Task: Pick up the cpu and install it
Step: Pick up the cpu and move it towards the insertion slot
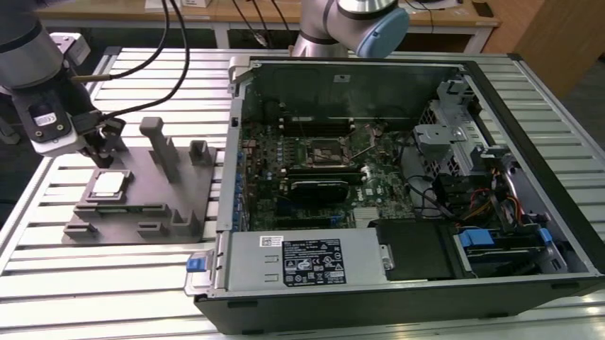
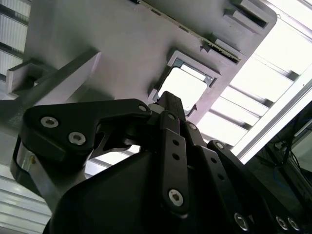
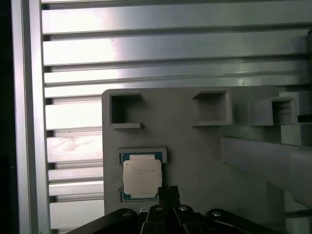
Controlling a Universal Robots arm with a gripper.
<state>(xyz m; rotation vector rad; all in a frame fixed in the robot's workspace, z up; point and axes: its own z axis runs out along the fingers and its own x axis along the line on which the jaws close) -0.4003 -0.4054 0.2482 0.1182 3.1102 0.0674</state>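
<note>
The cpu (image 1: 107, 185), a flat square chip with a pale silver top, lies in its recess on the grey fixture plate (image 1: 180, 191) at the exterior view's left. Both wrist views look down on the cpu (image 2: 187, 87) (image 3: 141, 177) seated in that frame. My gripper (image 1: 98, 161) hangs just above and behind the chip, its dark fingers pressed together with nothing between them. The tips of the gripper (image 2: 168, 100) (image 3: 168, 191) sit over the edge of the chip's recess. The black motherboard socket (image 1: 328, 149) lies inside the open computer case (image 1: 227, 212).
Upright grey blocks (image 1: 156, 142) and small holders (image 1: 85, 229) stand on the fixture plate around the chip. The case's tall metal wall (image 1: 231, 106) rises between plate and motherboard. Cables (image 1: 142, 64) trail over the slatted aluminium table (image 1: 95, 283). The arm's base (image 1: 326, 28) stands behind the case.
</note>
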